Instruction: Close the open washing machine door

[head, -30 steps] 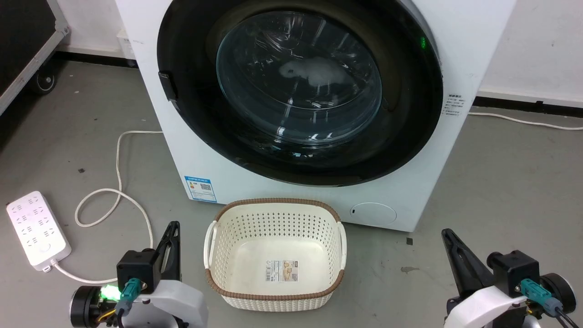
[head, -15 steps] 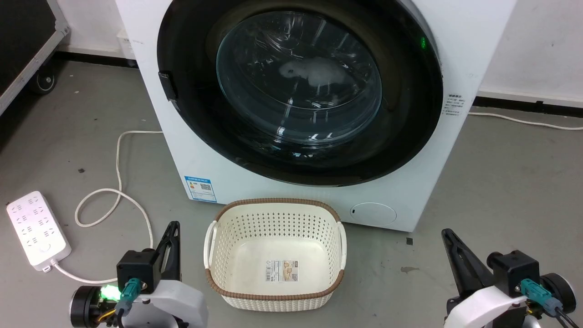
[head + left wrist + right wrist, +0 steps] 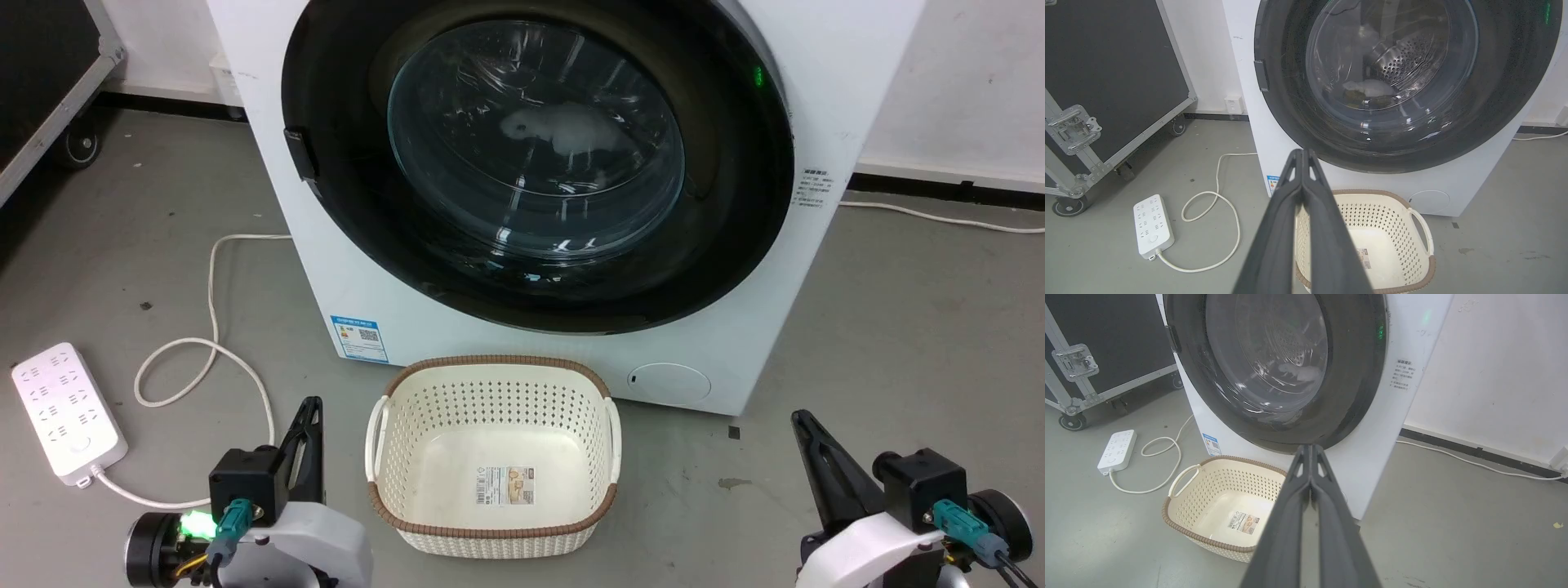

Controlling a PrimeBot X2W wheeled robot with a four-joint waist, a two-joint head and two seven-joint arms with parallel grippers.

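laundry basket [image 3: 490, 400] before washing machine [image 3: 343, 269], cable [image 3: 212, 286] left — open floor [image 3: 898, 343] right

Holds the left gripper [image 3: 311, 403] low at the left side, fingers pressed together, tips up, gripping nothing. Holds the right gripper [image 3: 798, 415] low at the right, likewise closed, leaning slightly leftward.

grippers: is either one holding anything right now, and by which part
Nothing is held. The left gripper and right gripper are both shut on air, near the basket, apart from the washing machine door.
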